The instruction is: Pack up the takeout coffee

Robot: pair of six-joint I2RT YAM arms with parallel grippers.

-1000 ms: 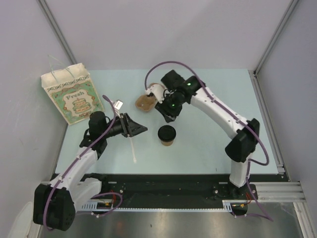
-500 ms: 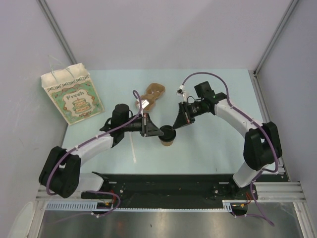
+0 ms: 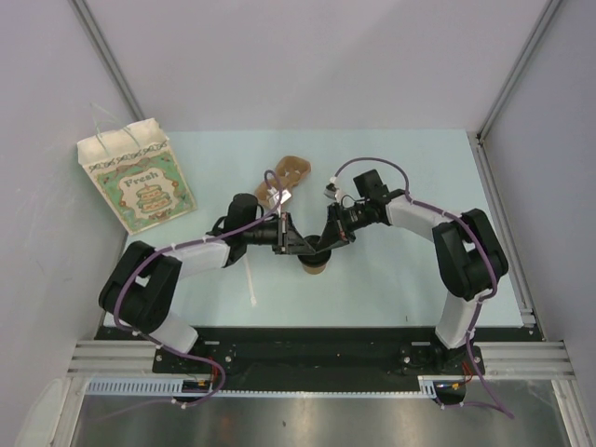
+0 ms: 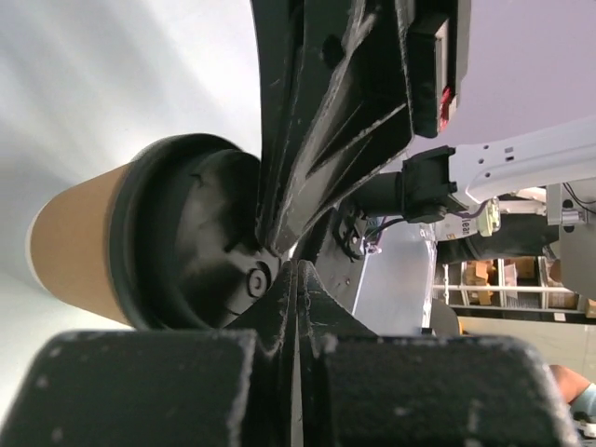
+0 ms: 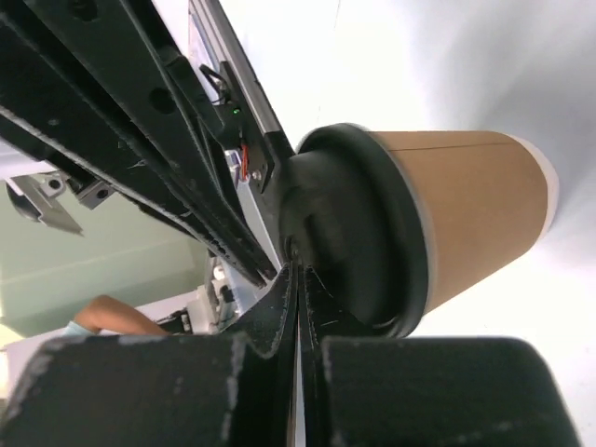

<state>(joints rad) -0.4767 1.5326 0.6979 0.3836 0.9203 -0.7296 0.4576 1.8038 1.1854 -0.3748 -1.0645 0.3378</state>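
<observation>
Between the tips of the two claws stands the takeout coffee, upright on the table with its black lid fitted. The left gripper comes in from the cup's left, jaws pressed flat together with nothing between them, tip at the lid's top. The right gripper meets it from the opposite side, likewise fully closed and empty. Just behind the left claw lies a pulp cup carrier. A white stir stick lies on the near side of its wrist, and a paper bag stands well off to its left.
</observation>
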